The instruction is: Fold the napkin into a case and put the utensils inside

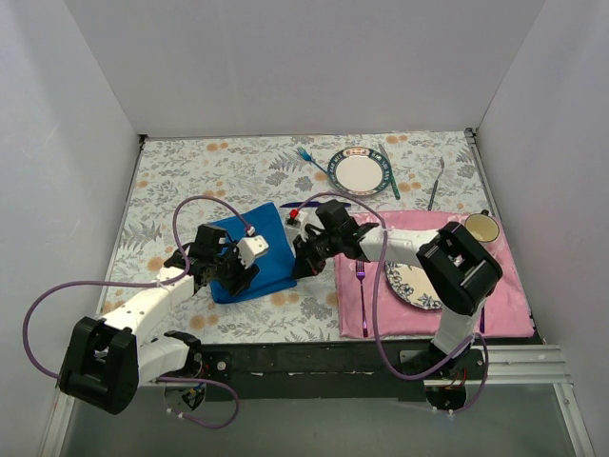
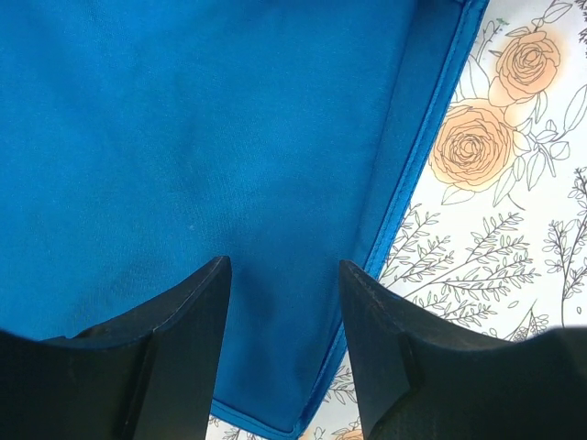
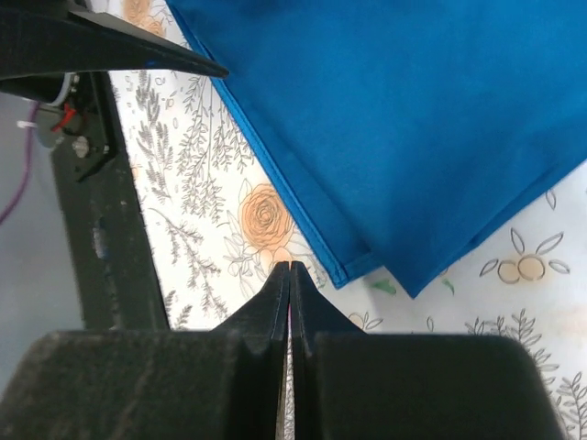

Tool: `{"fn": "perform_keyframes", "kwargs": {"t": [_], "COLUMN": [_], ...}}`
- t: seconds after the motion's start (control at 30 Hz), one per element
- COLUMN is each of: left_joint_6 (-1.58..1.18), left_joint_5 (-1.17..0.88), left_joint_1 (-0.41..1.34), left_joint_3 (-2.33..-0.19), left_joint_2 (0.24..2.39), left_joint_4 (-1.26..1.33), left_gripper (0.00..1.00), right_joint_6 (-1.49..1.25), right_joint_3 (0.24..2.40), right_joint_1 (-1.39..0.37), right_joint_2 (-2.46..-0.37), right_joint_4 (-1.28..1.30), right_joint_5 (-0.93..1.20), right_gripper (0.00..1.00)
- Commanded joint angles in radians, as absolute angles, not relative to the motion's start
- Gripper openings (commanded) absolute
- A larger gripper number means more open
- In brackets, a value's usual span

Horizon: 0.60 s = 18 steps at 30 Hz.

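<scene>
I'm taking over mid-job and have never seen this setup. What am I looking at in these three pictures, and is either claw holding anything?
The overhead picture shows two white robot arms bolted at the near table edge. The other two pictures come from cameras on their wrists, looking past the dark fingers.

On the flowered tablecloth lies a folded blue napkin. To the right are a pink placemat with a purple fork, a patterned plate and a cup; a small plate sits farther back.

The left claw hangs open over the napkin, gripping nothing. The right claw is shut beside the napkin's corner; nothing shows clearly between its fingers.
</scene>
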<state>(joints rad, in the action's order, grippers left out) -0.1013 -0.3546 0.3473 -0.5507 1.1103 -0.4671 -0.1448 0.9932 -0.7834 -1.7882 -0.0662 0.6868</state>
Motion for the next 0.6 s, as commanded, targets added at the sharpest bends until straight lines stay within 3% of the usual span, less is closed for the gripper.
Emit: {"fn": "perform_keyframes", "kwargs": {"t": [0.0, 0.57], "left_joint_6": [-0.086, -0.008], "left_joint_5": [-0.361, -0.388], "left_joint_1": [0.353, 0.356], "left_joint_3": [-0.545, -0.508], "left_joint_2": [1.1, 1.075], "left_joint_4": [-0.465, -0.514], "left_gripper": [0.5, 0.5], "right_joint_6": [0.026, 0.124], "right_joint_3": [0.954, 0.913], "right_joint_1": [-0.834, -0.887], "right_joint_2": [-1.724, -1.776], "right_joint_4": [-0.13, -0.147], "right_joint_5": [0.577, 0.368], "right_gripper": [0.01, 0.01]}}
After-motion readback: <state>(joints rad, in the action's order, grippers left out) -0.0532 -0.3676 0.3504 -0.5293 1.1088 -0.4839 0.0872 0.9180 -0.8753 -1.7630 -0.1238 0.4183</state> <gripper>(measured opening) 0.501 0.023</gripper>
